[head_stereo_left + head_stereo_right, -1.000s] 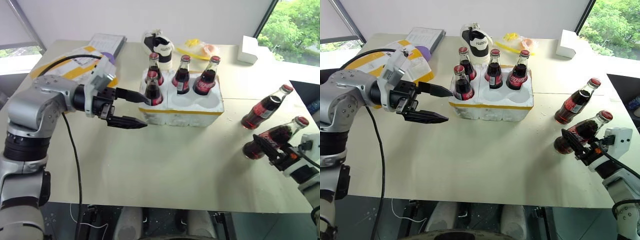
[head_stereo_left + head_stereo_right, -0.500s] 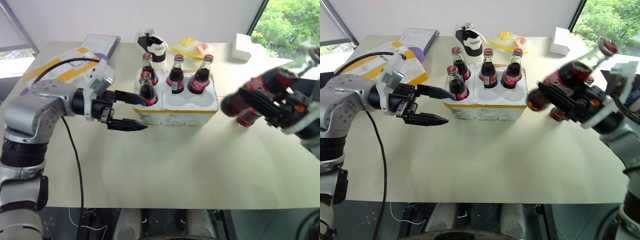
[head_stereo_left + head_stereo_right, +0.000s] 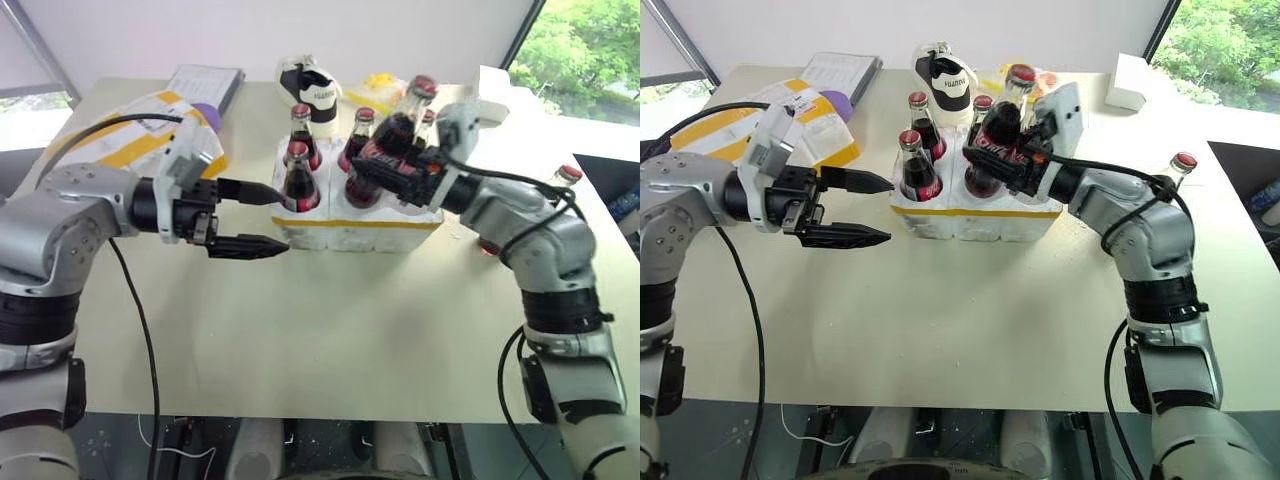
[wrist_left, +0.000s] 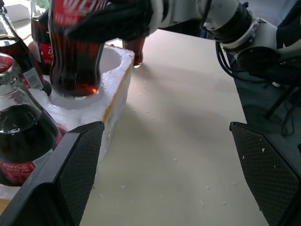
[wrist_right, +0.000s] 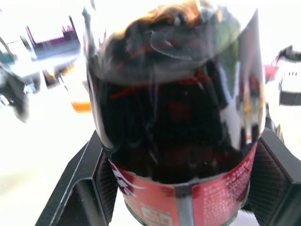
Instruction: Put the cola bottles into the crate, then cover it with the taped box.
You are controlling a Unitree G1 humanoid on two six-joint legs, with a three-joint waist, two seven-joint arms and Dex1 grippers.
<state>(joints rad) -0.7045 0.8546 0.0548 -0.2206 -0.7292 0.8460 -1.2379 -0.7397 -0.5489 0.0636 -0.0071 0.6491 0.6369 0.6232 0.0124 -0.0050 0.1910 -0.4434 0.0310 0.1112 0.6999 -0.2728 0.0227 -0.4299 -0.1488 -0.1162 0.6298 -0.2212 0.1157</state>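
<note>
Carrying one cola bottle (image 3: 998, 135) clenched in the right gripper (image 3: 1018, 165), I had it tilted over the crate (image 3: 975, 215), its base at a free front well; four bottles already stood in theirs; the sixth bottle (image 3: 1177, 166) waited on the table (image 3: 970, 310) behind my right arm. I kept the left gripper (image 3: 865, 208) spread, empty, just beside the crate's left end, ready, I judged, to steady it; the taped box (image 3: 750, 120) lay far left.

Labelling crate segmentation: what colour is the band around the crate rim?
Yellow, on the white crate; it shows best in the right eye view.
</note>
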